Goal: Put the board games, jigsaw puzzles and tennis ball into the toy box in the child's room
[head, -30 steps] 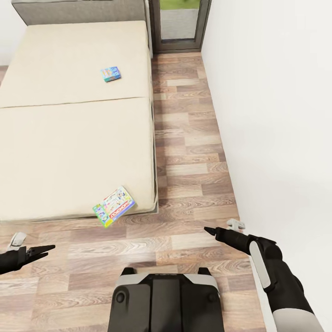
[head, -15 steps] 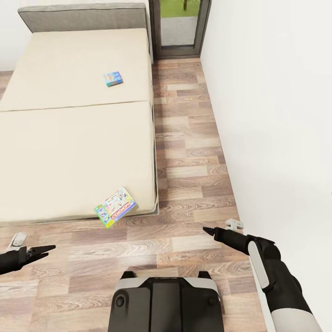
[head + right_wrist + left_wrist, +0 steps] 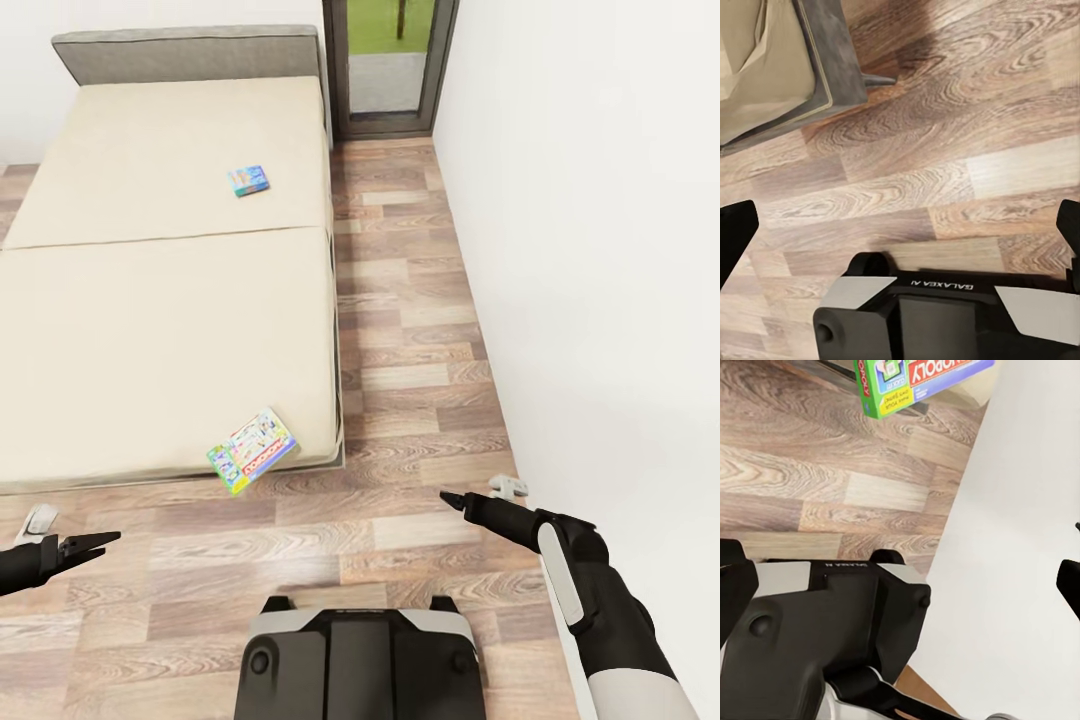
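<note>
Looks like the fetch step for the bed games, nothing picked up yet imo. Monopoly board game (image 3: pixel 252 449) sits at the bed (image 3: pixel 150 330)'s near edge by its right corner, partly overhanging; small board game (image 3: pixel 247 180) lies further up the bed, toward its right edge. Left hand (image 3: pixel 100 541) and right hand (image 3: pixel 450 497) both look open & empty. Next: roll closer, keep the left hand's fingers spread, reach for the overhanging box.

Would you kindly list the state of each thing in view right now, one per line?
Large colourful board game box: flat on the bed, overhanging its near edge.
Small blue board game box: flat, farther up the bed.
Beige mattress bed: otherwise bare.
Left pincer: open, empty, above the floor.
Right pincer: open, empty, above the floor.
Dark-framed glass door: closed.
</note>
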